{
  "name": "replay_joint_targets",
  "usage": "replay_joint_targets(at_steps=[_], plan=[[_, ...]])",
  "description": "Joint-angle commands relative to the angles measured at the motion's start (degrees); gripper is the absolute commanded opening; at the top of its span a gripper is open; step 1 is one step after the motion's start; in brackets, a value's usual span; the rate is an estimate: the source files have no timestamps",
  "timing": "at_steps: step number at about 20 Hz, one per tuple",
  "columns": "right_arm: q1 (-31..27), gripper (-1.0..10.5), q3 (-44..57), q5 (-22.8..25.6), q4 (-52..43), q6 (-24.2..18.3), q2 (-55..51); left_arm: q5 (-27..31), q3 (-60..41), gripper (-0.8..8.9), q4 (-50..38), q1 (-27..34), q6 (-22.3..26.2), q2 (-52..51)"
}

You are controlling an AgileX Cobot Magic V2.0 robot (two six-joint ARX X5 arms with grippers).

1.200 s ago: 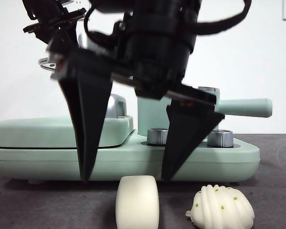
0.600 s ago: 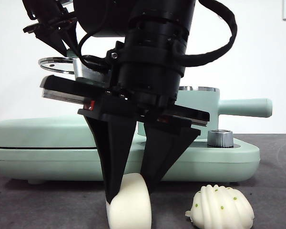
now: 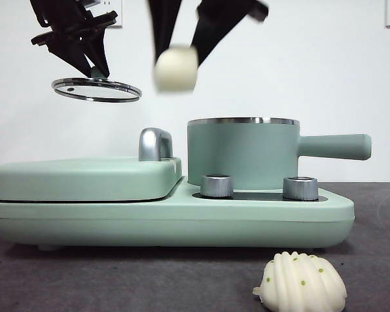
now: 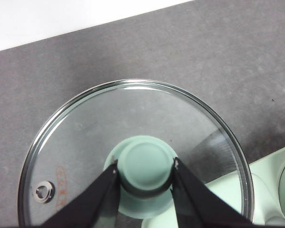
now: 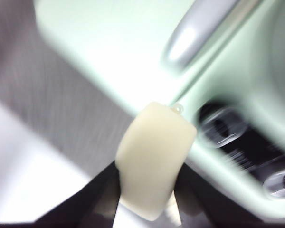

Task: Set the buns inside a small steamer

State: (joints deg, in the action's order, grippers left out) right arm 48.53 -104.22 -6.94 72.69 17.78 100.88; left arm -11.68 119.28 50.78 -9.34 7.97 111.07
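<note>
My right gripper is shut on the smooth pale-cream bun and holds it high above the appliance, left of the steamer's opening; the bun also shows in the right wrist view. The white ridged bun with green specks lies on the table at the front right. The small steamer, a mint-green pot with a steel rim and a straight side handle, stands open. My left gripper is shut on the green knob of the glass lid and holds it up at the upper left.
The flat mint-green griddle with a chrome handle sits left of the steamer on the same base. Two chrome dials stand in front of the pot. The dark table runs along the front.
My right gripper closed on the cream bun on the table and has lifted it high above the appliance. The left gripper still holds the lid up.
</note>
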Motion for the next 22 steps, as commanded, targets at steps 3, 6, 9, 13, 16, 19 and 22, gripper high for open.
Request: replay_joint_targets(at_steps=[3, 6, 9, 13, 16, 19, 22], plan=[[-8.6, 1.6, -7.1, 1.0, 0.8, -5.4, 1.2, -0.2, 2.3, 0.46, -1.2, 0.0, 0.5, 0.6], [-13.7, 1.6, -8.0, 0.8, -1.4, -7.0, 2.4, -0.2, 2.3, 0.46, -1.3, 0.0, 0.5, 0.6], [-16.4, 1.6, -8.0, -1.0, -4.3, -7.8, 4.9, -0.2, 2.3, 0.46, -1.3, 0.0, 0.5, 0.6], [-17.4, 1.6, -8.0, -2.6, -7.6, -8.8, 9.4, -0.2, 2.3, 0.46, -1.2, 0.0, 0.5, 0.6], [-18.0, 1.6, -8.0, -2.8, -9.7, -8.8, 12.2, -0.2, 2.3, 0.46, -1.2, 0.0, 0.5, 0.6], [-18.3, 1.6, -8.0, -4.0, -10.0, -8.8, 14.6, -0.2, 2.3, 0.46, -1.3, 0.0, 0.5, 0.6], [-18.4, 1.6, -8.0, -5.2, -10.1, -8.8, 16.3, -0.2, 2.3, 0.46, -1.3, 0.0, 0.5, 0.6]])
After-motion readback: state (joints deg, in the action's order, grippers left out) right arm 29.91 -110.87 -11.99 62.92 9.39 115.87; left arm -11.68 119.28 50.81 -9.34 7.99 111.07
